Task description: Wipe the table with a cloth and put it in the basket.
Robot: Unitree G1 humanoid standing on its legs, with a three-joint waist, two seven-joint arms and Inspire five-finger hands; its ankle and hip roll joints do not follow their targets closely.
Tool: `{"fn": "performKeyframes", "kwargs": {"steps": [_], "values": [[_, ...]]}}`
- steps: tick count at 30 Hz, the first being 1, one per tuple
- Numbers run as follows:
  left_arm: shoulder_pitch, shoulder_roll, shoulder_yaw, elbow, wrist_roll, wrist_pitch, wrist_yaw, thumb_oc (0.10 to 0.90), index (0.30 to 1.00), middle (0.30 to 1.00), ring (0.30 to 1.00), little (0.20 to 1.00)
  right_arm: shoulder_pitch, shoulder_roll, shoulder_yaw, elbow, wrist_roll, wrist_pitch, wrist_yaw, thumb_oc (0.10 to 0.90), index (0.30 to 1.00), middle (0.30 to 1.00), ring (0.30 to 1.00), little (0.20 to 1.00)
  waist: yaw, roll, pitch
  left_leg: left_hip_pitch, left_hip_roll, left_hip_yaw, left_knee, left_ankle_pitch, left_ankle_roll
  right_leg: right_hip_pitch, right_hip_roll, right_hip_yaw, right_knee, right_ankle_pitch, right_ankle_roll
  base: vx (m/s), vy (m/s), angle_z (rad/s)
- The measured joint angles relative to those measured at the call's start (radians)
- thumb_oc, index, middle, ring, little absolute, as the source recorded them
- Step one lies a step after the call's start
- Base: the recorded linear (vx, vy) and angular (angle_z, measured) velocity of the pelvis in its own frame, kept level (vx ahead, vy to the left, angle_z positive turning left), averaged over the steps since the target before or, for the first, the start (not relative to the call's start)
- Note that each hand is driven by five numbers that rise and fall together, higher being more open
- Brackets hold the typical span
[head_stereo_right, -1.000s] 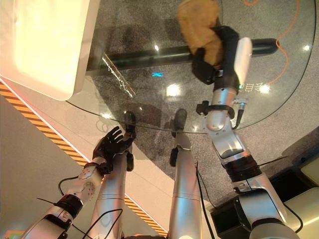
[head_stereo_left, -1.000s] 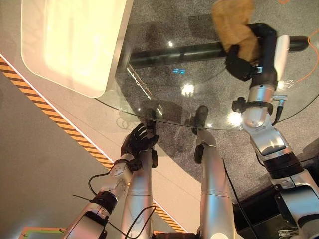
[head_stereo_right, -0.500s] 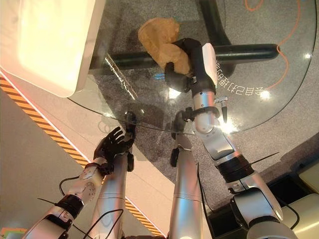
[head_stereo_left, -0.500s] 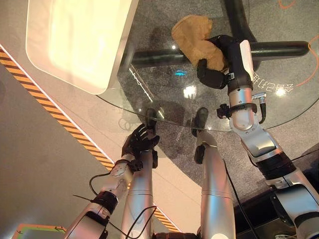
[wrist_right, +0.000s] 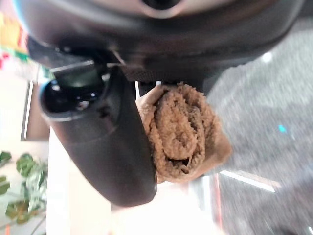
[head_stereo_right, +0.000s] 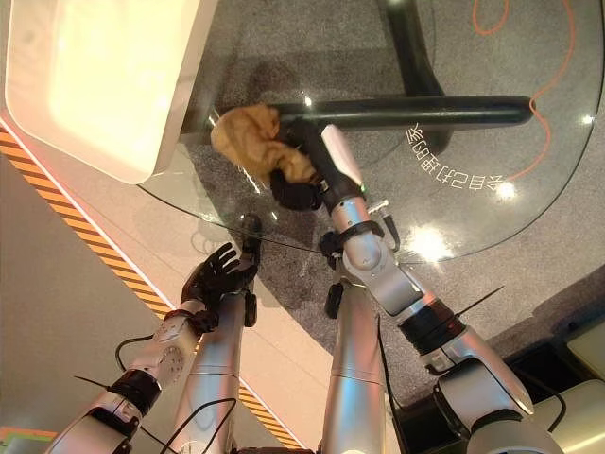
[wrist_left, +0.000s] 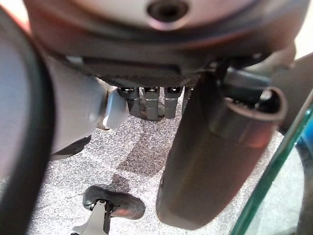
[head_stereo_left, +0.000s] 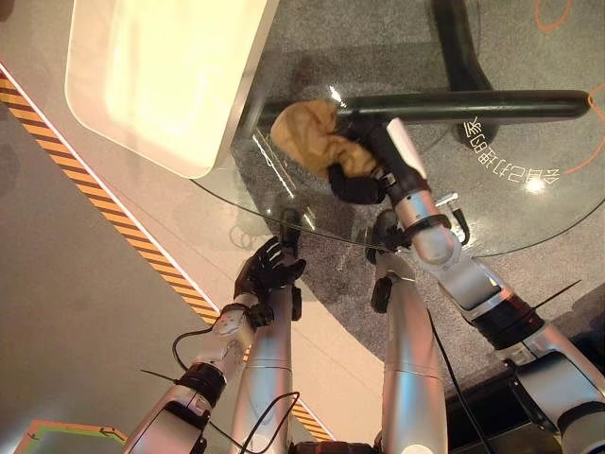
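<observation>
Right hand (head_stereo_left: pixel 357 182) clenched around cloth (head_stereo_left: pixel 310 135) on glass table (head_stereo_left: pixel 529 222), 7 to 8 o'clock edge. Left hand (head_stereo_left: pixel 266 270) below rim, fingers loosely spread, empty.

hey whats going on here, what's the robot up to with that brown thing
The robot is wiping a round glass table with a brown cloth. Its right hand is closed round the bunched cloth and holds it on the glass near the table's edge on the robot's left, beside a pale cream surface. The left hand hangs idle below the table's near rim, fingers relaxed and holding nothing. The cloth is not yet in any basket.
</observation>
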Motion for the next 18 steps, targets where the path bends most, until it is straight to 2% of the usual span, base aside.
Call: {"fn": "performKeyframes", "kwargs": {"steps": [16, 18], "values": [[0.024, 0.003, -0.017, 0.021, -0.013, 0.011, -0.002, 0.8, 0.9, 0.9, 0.9, 0.9, 0.077, -0.009, -0.033, 0.0, 0.037, -0.017, 0.006, 0.1, 0.3, 0.3, 0.3, 0.2, -0.023, -0.005, 0.002, 0.093, -0.002, -0.018, -0.005, 0.002, 0.001, 0.109, -0.002, -0.02, -0.015, -0.005, 0.0, -0.01, -0.011, 0.02], [0.041, 0.002, -0.004, 0.019, -0.076, 0.002, -0.043, 0.8, 0.9, 0.9, 0.9, 0.9, 0.09, -0.009, -0.04, 0.0, 0.038, -0.017, 0.006, 0.1, 0.3, 0.3, 0.3, 0.2, -0.022, -0.006, 0.002, 0.111, -0.001, -0.019, -0.008, 0.002, 0.001, 0.127, -0.002, -0.021, -0.019, -0.005, 0.001, -0.02, -0.035, 0.01]]}}
